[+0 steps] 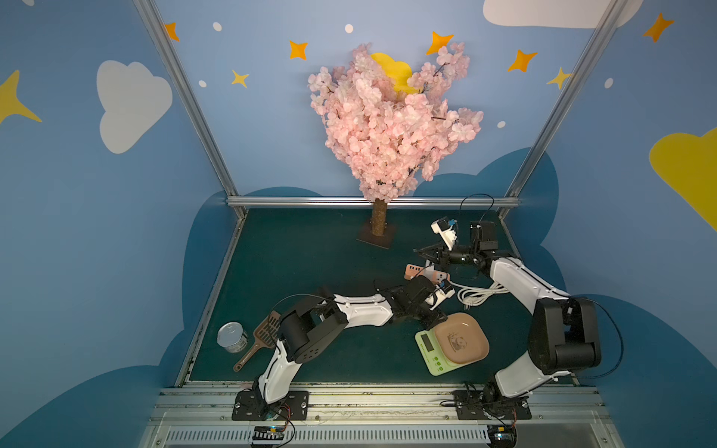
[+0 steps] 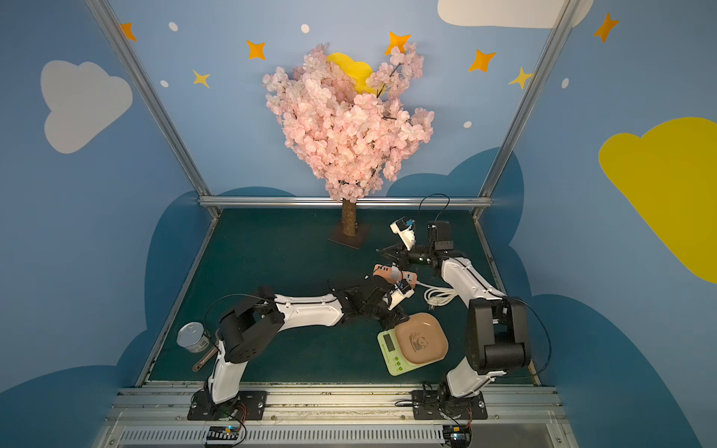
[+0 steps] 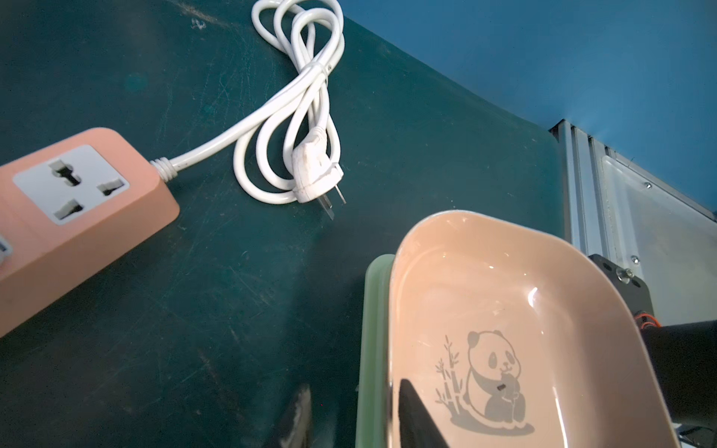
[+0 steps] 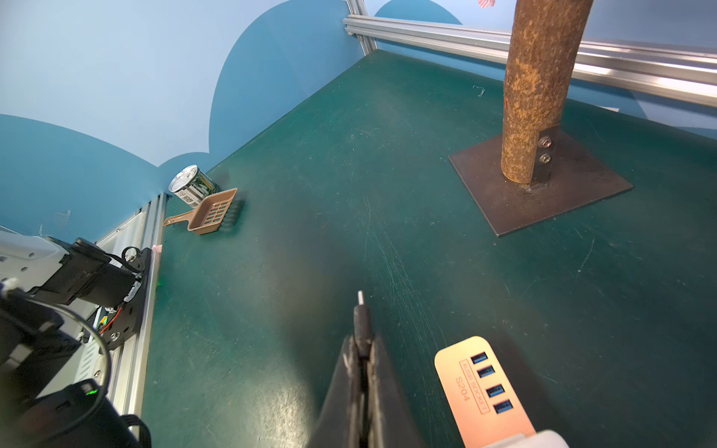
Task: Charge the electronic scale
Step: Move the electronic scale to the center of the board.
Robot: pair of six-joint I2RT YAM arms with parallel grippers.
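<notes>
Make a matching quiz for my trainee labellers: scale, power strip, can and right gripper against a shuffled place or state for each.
Things:
1 scale
2 power strip
3 can
4 right gripper

Places or states:
a shut on a plug
b beside the scoop
c carries a panda tray
d trails a white cord

Pairs: 1-c, 2-d, 3-b, 4-a

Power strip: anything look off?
Yes. The power strip has its own white plug lying loose on the mat, cord bundled, connected to nothing, so charging through it looks doubtful.
</notes>
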